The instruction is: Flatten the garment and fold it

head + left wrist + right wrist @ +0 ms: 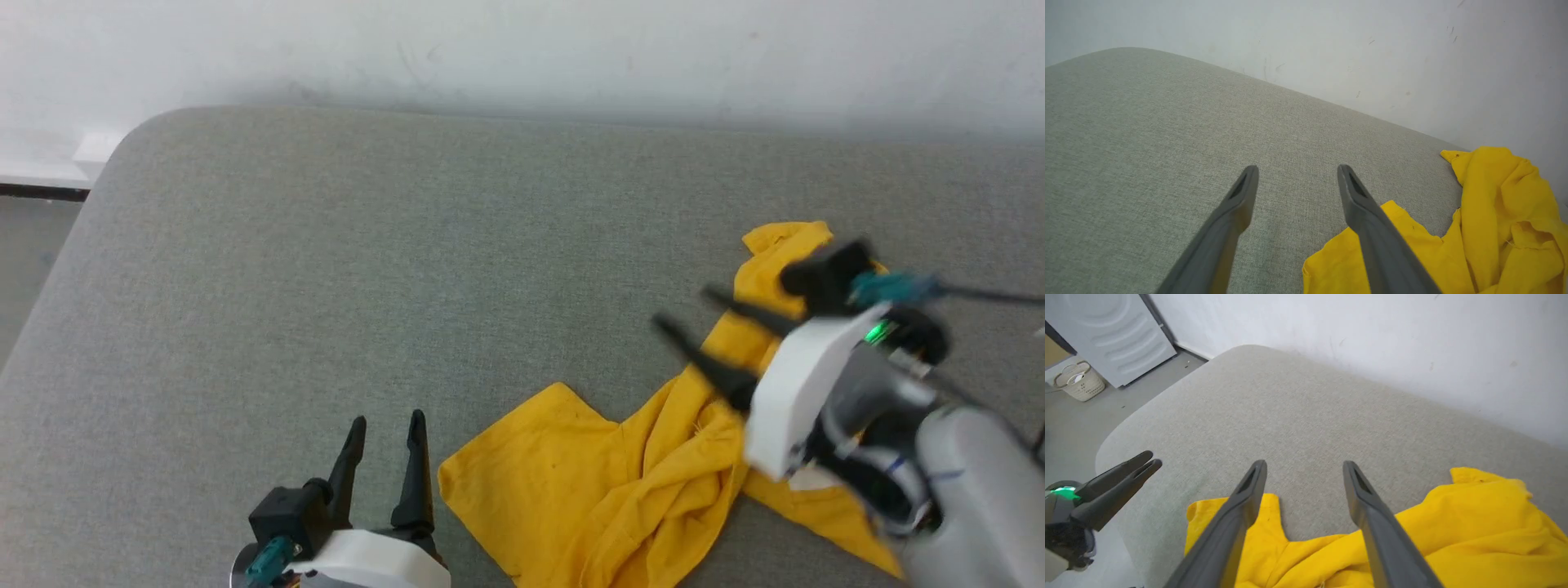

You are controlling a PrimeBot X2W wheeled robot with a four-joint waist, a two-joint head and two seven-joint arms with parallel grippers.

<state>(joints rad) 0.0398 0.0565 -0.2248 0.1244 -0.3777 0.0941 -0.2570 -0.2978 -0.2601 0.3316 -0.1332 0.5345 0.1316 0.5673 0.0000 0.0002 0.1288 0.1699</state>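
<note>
Head view: our right gripper stands with its two dark fingers spread wide and nothing between them. It is poised over the bunched part of the garment and points toward the picture's far left. Our left gripper, at the lower left, is likewise spread and empty. Its fingers point away from us, just beside the garment's near left edge. From the left wrist we see one finger crossing in front of that yellow edge; whether it touches the cloth we cannot tell.

The garment lies crumpled on the near right part of a grey cloth-covered padded surface, showing plain mustard yellow. A fairly flat flap lies toward the left gripper, deep folds run through the middle, and a twisted end reaches toward the far side. A scuffed white wall rises behind the surface. From the right wrist we make out grey floor beyond the surface's rounded corner, with a pale woven basket and a white ribbed panel.
</note>
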